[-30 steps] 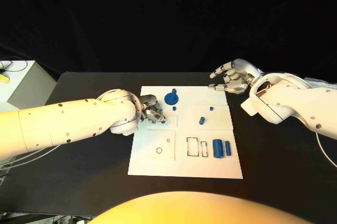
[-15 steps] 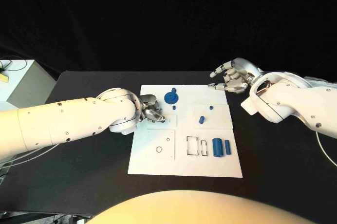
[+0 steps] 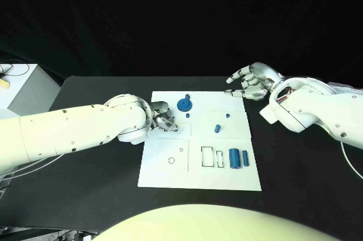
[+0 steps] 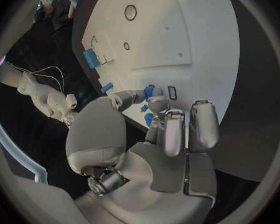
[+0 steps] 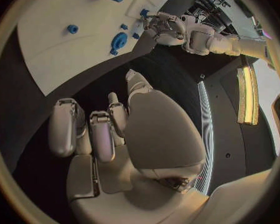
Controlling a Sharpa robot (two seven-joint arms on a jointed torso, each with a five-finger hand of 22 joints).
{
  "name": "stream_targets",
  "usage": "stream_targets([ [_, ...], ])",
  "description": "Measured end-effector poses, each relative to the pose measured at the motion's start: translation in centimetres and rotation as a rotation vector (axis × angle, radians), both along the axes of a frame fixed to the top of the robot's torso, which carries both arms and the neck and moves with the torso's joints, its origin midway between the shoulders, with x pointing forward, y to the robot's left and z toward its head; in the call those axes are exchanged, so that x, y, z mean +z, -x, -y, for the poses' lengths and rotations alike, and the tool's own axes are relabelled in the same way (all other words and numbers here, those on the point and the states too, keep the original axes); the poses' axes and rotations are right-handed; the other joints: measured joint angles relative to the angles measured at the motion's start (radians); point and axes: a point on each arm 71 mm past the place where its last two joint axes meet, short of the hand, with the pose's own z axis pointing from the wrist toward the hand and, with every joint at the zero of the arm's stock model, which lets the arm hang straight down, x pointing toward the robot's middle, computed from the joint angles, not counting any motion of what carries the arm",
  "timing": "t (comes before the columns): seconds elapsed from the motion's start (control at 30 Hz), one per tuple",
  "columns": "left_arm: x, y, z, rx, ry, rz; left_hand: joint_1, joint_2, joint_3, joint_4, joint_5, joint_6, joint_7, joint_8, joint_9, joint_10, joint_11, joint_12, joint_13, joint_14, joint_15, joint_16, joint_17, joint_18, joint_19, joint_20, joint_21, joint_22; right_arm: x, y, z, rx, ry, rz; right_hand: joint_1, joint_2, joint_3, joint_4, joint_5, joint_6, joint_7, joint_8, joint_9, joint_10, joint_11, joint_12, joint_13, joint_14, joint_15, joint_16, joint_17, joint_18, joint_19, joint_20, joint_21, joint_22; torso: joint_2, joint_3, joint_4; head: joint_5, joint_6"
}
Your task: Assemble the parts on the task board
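The white task board (image 3: 200, 173) lies mid-table. My left hand (image 3: 162, 120) is over its left side and pinches a small blue part (image 4: 149, 90) between thumb and finger, close to a small rectangular slot (image 4: 172, 92). A blue gear (image 3: 184, 104) stands at the board's far end, with a small peg (image 3: 187, 115) beside it. Another blue peg (image 3: 217, 129) stands mid-board. Two blue cylinders (image 3: 239, 159) lie by the rectangular slots (image 3: 207, 156). My right hand (image 3: 249, 81) hovers off the board's far right corner, fingers apart, holding nothing.
A round hole (image 3: 171, 161) marks the board's near left panel. A pale box (image 3: 22, 91) with a cable stands off the table's far left corner. Black table (image 3: 302, 167) surrounds the board.
The left hand's fingers have stayed still over the board, and the blue part at their tips is now covered in the head view. The right hand has not moved.
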Motion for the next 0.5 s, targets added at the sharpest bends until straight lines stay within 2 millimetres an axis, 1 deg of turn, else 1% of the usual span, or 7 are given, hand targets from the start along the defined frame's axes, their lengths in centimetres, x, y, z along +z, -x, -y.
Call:
stream_targets([
  [0.1,0.01,-0.02,0.01,-0.001,-0.001,-0.001,0.000,0.000,0.000,0.000,0.000,0.000,0.000,0.000,0.000,0.000,0.000,0.000,0.000,0.002,-0.002,0.000,0.000,0.000,0.004,-0.004,0.000,0.002,-0.01,0.00,0.00,0.000,0.000,0.000,0.000,0.000,0.000,0.000,0.000,0.000,0.000,0.000,0.000,0.000,0.000,0.000,0.001,0.000,0.000,0.000,0.000,0.000,0.000,0.000,0.000,0.000,0.000,0.0004,0.0000,0.000,0.000],
  [0.43,0.04,-0.27,0.24,-0.013,-0.011,-0.011,0.000,0.000,0.000,0.000,-0.001,0.005,-0.002,0.000,0.005,0.004,-0.001,0.000,0.003,0.004,-0.004,0.000,0.000,-0.001,0.004,-0.004,0.001,0.003,-0.05,0.01,0.03,0.000,0.000,-0.001,-0.004,-0.004,0.003,-0.003,0.000,0.000,0.000,0.000,-0.001,0.000,0.000,0.000,0.001,0.000,0.000,0.000,0.000,0.000,0.000,0.000,0.000,0.000,0.001,0.0004,-0.0005,-0.002,0.000],
  [0.5,0.03,-0.34,0.32,-0.017,-0.014,-0.014,0.000,0.000,0.000,0.000,-0.001,0.010,-0.005,0.000,0.005,0.009,-0.003,0.002,0.008,0.004,-0.004,0.000,0.000,-0.016,0.004,-0.004,0.004,0.005,-0.06,0.01,0.04,0.000,0.001,-0.001,-0.004,-0.004,0.003,-0.003,0.000,0.000,0.000,0.000,-0.001,0.000,0.000,0.000,0.001,0.000,0.000,0.000,0.000,0.000,0.000,0.000,0.000,0.000,0.001,0.0005,-0.0005,-0.002,0.000],
])
